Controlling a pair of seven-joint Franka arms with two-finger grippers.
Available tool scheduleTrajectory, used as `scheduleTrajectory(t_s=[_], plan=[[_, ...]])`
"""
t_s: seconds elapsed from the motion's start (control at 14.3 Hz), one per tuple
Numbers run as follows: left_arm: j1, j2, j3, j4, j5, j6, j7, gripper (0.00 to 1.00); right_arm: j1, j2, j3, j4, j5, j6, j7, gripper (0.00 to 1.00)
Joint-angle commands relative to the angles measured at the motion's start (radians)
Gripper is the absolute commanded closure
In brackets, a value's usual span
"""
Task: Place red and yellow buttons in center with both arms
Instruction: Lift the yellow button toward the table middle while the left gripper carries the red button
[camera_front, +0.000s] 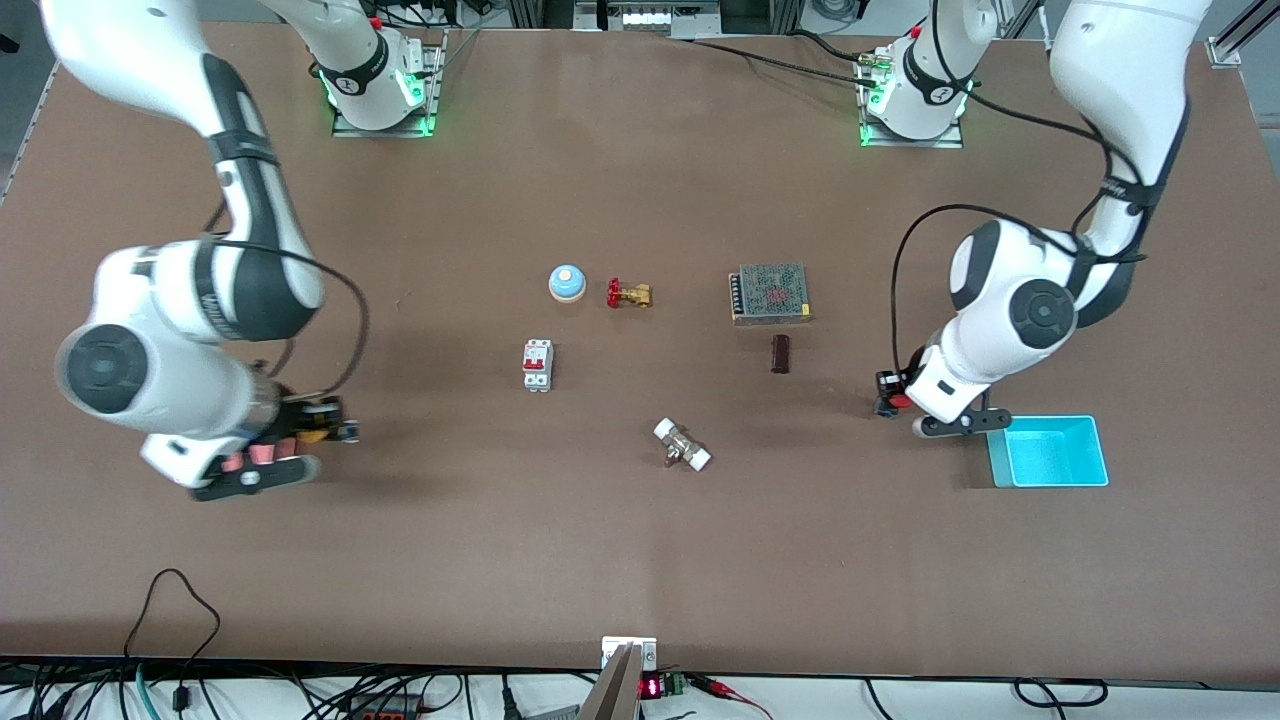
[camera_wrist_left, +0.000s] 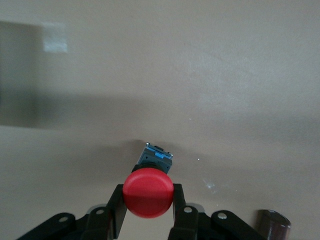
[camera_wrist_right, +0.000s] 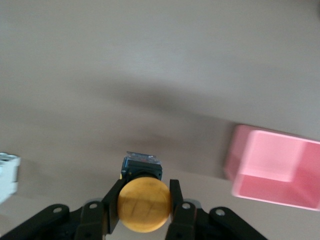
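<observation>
The red button (camera_wrist_left: 148, 192) has a round red cap on a black and blue body, and my left gripper (camera_wrist_left: 148, 201) is shut on it, one finger on each side of the cap. In the front view this gripper (camera_front: 890, 395) holds the red button (camera_front: 899, 401) over the brown tabletop (camera_front: 640, 520) beside the cyan tray. The orange-yellow button (camera_wrist_right: 144, 204) sits in my right gripper (camera_wrist_right: 144, 210), which is shut on it. That gripper (camera_front: 322, 432) carries the yellow button (camera_front: 314, 434) over the table at the right arm's end.
A cyan tray (camera_front: 1050, 452) lies by the left gripper and a pink tray (camera_wrist_right: 272, 167) by the right one. Mid-table stand a blue dome (camera_front: 567, 283), a brass valve (camera_front: 629, 294), a power supply (camera_front: 770, 293), a brown cylinder (camera_front: 781, 354), a breaker (camera_front: 538, 365) and a white-ended fitting (camera_front: 682, 445).
</observation>
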Motion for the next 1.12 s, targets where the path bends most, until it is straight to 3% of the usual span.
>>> scheduleTrajectory(t_s=[0.0,0.49,0.84,0.91,1.05], plan=[[-0.021,0.004,0.003,-0.02,0.015,0.042,-0.045,0.79,0.066,0.033,-0.007,0.002,0.02,-0.001,0.075,0.81],[-0.067,0.007,0.001,-0.014,0.015,0.045,-0.136,0.79,0.148,0.146,-0.013,0.002,0.007,0.056,0.175,0.8],[-0.097,0.009,0.003,-0.011,0.015,0.045,-0.179,0.78,0.166,0.177,-0.013,0.002,-0.02,0.068,0.177,0.8],[-0.097,0.009,0.003,-0.009,0.015,0.045,-0.179,0.69,0.174,0.18,-0.013,0.002,-0.028,0.082,0.177,0.8],[-0.091,-0.002,0.004,0.001,0.017,0.042,-0.168,0.24,0.18,0.182,-0.013,0.002,-0.037,0.087,0.189,0.73]])
